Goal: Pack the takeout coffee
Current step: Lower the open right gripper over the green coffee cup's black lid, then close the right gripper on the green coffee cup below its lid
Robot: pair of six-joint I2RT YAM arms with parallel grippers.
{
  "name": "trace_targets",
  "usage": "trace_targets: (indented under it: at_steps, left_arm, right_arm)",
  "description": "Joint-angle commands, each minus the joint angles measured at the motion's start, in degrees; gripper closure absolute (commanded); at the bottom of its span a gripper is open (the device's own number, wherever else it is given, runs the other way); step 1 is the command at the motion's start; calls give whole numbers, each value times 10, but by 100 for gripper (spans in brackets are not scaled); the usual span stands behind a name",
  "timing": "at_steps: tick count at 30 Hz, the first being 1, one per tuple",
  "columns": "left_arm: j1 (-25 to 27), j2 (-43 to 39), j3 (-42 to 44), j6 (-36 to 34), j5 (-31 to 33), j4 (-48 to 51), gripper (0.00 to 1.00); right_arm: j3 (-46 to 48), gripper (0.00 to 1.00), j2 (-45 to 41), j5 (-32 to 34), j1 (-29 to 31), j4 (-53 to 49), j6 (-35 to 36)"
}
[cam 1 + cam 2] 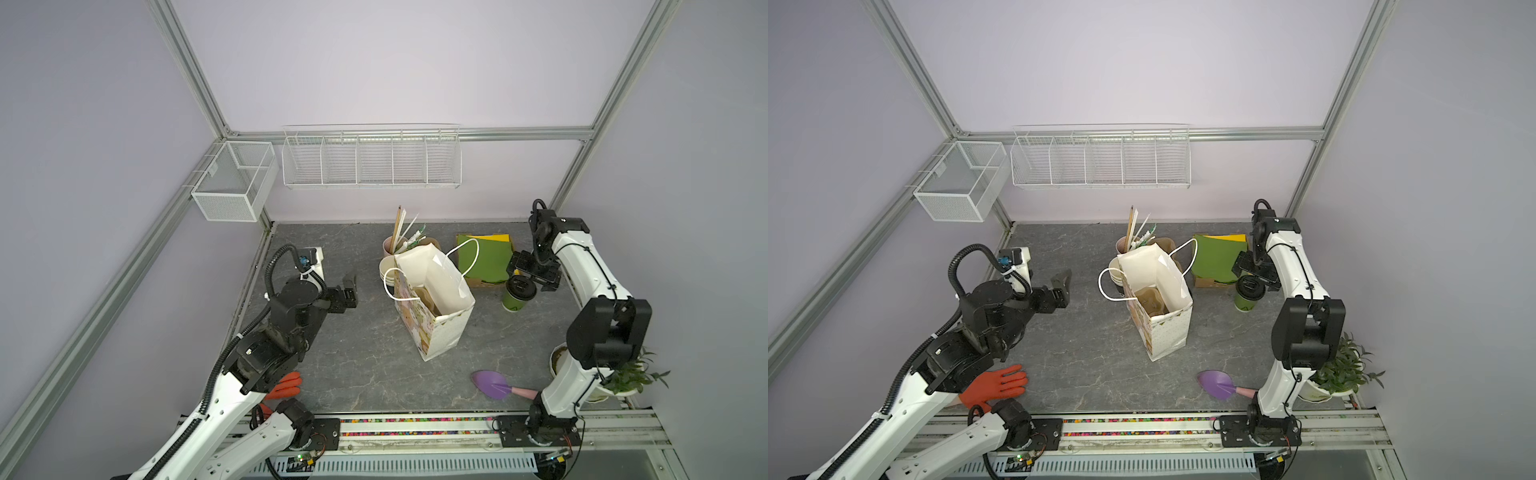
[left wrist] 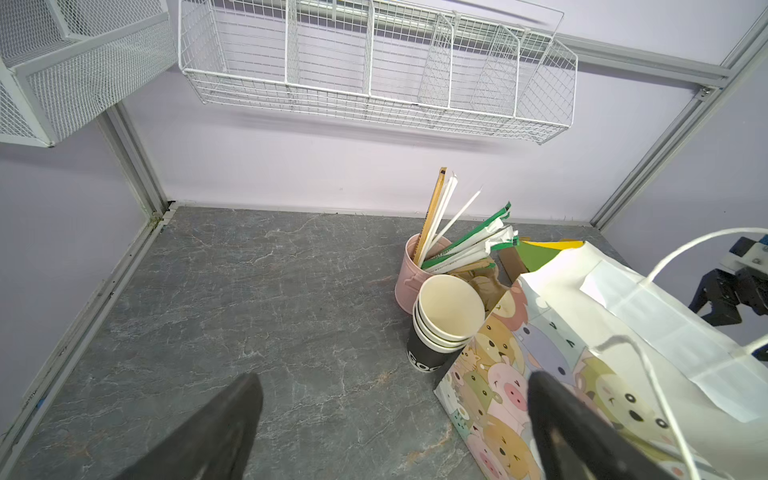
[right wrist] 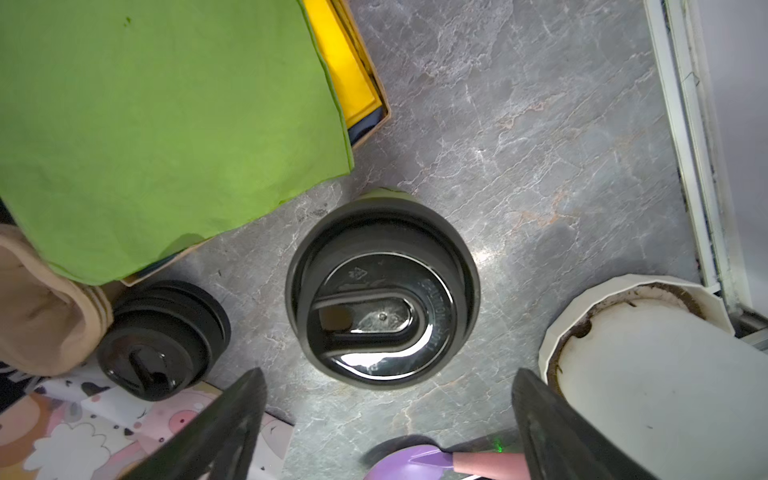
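Observation:
The takeout coffee [image 1: 515, 300] [image 1: 1246, 300], a dark-green paper cup with a black lid [image 3: 382, 295], stands upright on the grey table, to the right of the bag. My right gripper [image 1: 524, 277] [image 3: 388, 376] hangs open just above the lid, pointing down, with a finger on either side and nothing held. The cartoon-printed paper bag [image 1: 432, 328] [image 1: 1163, 328] [image 2: 623, 332] stands open mid-table, and a brown cardboard carrier [image 1: 1152, 301] shows inside it. My left gripper [image 1: 352, 289] [image 2: 395, 379] is open and empty, to the left of the bag.
A pink cup of straws [image 1: 390, 245] and a stack of black cups [image 2: 440, 324] stand behind the bag. Nearby are a box with green cloth [image 1: 484, 253], spare lids [image 3: 162, 328], a purple trowel [image 1: 494, 384], a potted plant [image 1: 623, 374] and an orange glove [image 1: 996, 384].

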State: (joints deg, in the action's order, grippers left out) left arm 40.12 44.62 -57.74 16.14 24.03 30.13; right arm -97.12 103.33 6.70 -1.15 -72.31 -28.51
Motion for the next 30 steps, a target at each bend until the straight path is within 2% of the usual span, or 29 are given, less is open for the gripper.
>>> trace_targets:
  at_steps: [1, 4, 11, 22, 30]
  left_arm:
    - [-3, 1, 4, -9, 7, 7, 1]
    - [-3, 1, 5, -10, 8, 7, 1]
    - [-3, 3, 6, -11, 8, 7, 1]
    - [-3, 8, 6, -12, 7, 9, 0]
    - [-3, 12, 5, -14, 5, 8, 0]
  right_arm:
    - [9, 13, 10, -14, -3, 8, 3]
    - [25, 18, 9, -20, -3, 21, 4]
    - [58, 16, -3, -30, -3, 59, 6]
    - [67, 17, 8, -23, -4, 67, 3]
    - [76, 22, 4, -21, -4, 70, 3]
